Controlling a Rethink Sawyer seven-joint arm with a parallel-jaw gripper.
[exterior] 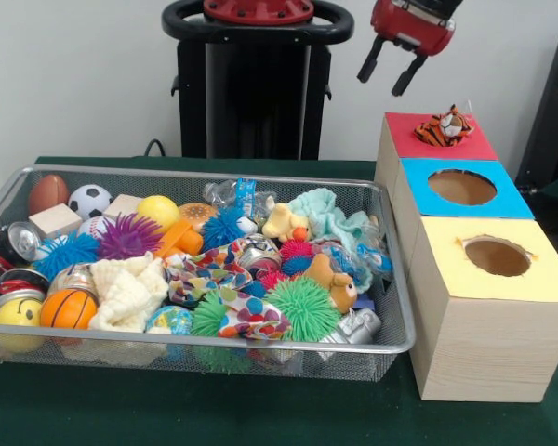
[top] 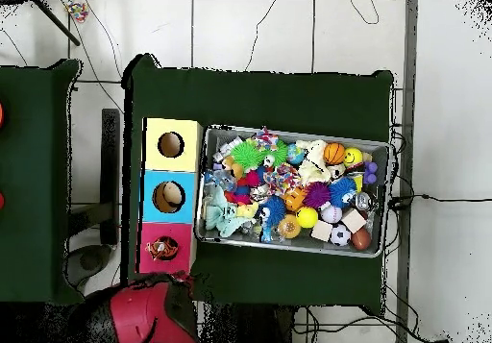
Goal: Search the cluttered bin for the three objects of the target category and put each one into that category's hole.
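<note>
Jaws apart, clamped on nothing, just two dark fingers (exterior: 369, 59) splayed under the red gripper (exterior: 389, 69) up in the air, a bit left of the red-topped box (exterior: 396, 136) in the front view. Directly below and slightly right: striped tiger (exterior: 445, 127) sitting on that red top, right over where the hole would be, so can't tell the hole itself from here. Same story from overhead, tiger (top: 161, 249) parked on the red square.

Next boxes toward the near side: blue-topped box (exterior: 513, 199) with an open round hole, then yellow-topped box (exterior: 549, 275) with its own hole, all three touching in a row.

Left of the boxes, the wire-mesh bin (exterior: 391, 340), packed. Yellow duck (exterior: 286, 223) toward the far side, around the middle, next to a mint cloth (exterior: 327, 214). Brown teddy bear (exterior: 330, 282) nearer, wedged beside a green spiky ball (exterior: 302, 307). Also in there: orange basketball (exterior: 68, 308) at near left, soccer ball (exterior: 89, 200) far left, purple spiky ball (exterior: 128, 236), cream knitted cloth (exterior: 130, 293)

Green table cover (exterior: 260, 409) under everything
</note>
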